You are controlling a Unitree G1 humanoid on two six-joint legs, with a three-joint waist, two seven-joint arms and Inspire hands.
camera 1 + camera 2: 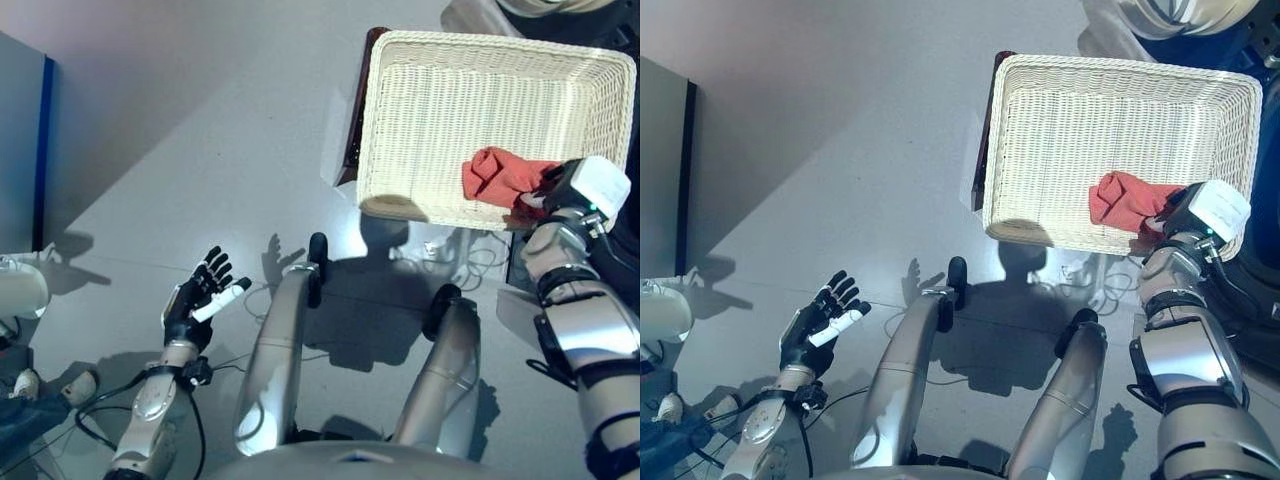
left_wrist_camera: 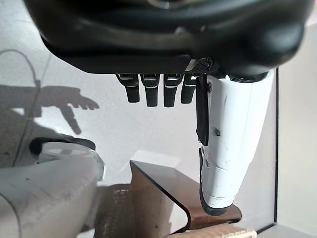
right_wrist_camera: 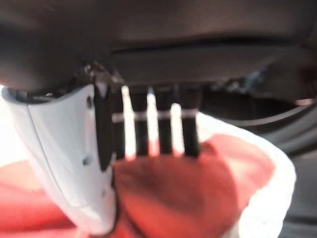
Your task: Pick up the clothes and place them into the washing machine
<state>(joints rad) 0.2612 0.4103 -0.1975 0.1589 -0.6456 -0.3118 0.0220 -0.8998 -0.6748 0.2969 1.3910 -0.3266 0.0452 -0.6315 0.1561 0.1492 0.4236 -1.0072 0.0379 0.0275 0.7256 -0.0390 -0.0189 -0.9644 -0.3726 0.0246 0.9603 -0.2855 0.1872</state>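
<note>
The picking-up step is in hand: one red cloth is being taken from the basket, and nothing has gone toward a washing machine.

Well to the left of the basket (image 1: 400,120), the left hand (image 1: 190,305) hangs idle over the floor (image 1: 200,150), its fingers (image 1: 214,268) straight and spread, holding nothing.

The basket is a pale woven tray, raised above the floor and casting a shadow below its near edge. The red cloth (image 1: 495,172) lies bunched in the basket's near right corner, against the near wall.

At that same corner the right hand (image 1: 1170,212) reaches over the rim onto the cloth. In the right wrist view its fingers (image 3: 163,134) point down into the red fabric (image 3: 198,193) with the white-covered thumb alongside, so it looks to be closing on the cloth, but I cannot tell whether the grip is firm or the cloth has left the basket's bottom.

The next move, as I judge it, calls for a secure pinch of enough fabric, a lift clear of the basket's near wall, then a carry to the drum. A rounded pale rim with a dark opening shows just beyond the basket's far right corner (image 1: 1185,15); it may be the machine's door.

The floor is smooth, grey and glossy. A dark panel (image 1: 665,170) stands far left of the basket.
</note>
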